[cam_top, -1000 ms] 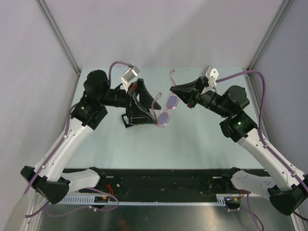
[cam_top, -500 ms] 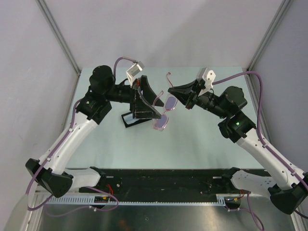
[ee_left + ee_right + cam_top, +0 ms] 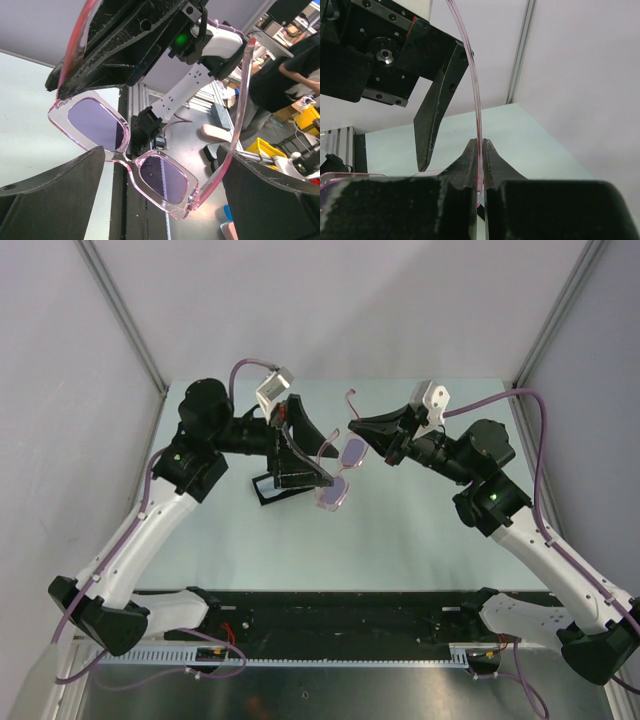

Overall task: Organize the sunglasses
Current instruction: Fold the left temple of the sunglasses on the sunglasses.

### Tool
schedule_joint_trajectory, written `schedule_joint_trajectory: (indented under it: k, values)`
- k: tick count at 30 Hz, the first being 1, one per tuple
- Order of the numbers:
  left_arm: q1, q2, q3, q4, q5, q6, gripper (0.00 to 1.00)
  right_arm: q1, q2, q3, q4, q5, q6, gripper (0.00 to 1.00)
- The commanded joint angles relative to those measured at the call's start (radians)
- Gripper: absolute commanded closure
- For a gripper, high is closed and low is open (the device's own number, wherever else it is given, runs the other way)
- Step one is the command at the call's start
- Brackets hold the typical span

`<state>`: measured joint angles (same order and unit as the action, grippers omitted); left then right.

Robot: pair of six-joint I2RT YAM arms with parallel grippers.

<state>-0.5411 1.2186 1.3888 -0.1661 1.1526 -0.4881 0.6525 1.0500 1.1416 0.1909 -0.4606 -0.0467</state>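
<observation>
My right gripper [image 3: 480, 150] pinches one arm of the translucent pink-framed sunglasses with purple lenses [image 3: 97, 122]. Their front sits between the fingers of my wide left gripper [image 3: 162, 160]; I cannot see if they touch.

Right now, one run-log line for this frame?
right gripper: shut on one arm of the sunglasses | left gripper: open, straddling the sunglasses | sunglasses: arms unfolded

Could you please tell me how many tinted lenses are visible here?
2: the far lens is beside the right tool, which pinches the sunglasses; the near lens is beside the left tool. None seems hidden.
</observation>
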Motion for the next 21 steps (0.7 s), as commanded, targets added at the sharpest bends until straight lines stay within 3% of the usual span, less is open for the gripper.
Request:
schedule_joint_trajectory:
  k: [1, 8, 21]
  values:
    - [0.012, -0.048, 0.053, -0.003, -0.071, 0.039, 0.00, 0.012, -0.013, 0.070, 0.090, -0.004, -0.008, 1.00]
    - [0.056, -0.056, 0.039, -0.003, -0.093, -0.032, 0.00, 0.012, -0.021, 0.073, 0.091, -0.012, -0.018, 1.00]
    - [0.058, -0.062, 0.115, -0.003, -0.050, -0.009, 0.00, 0.079, 0.021, 0.093, 0.033, 0.011, -0.074, 1.00]
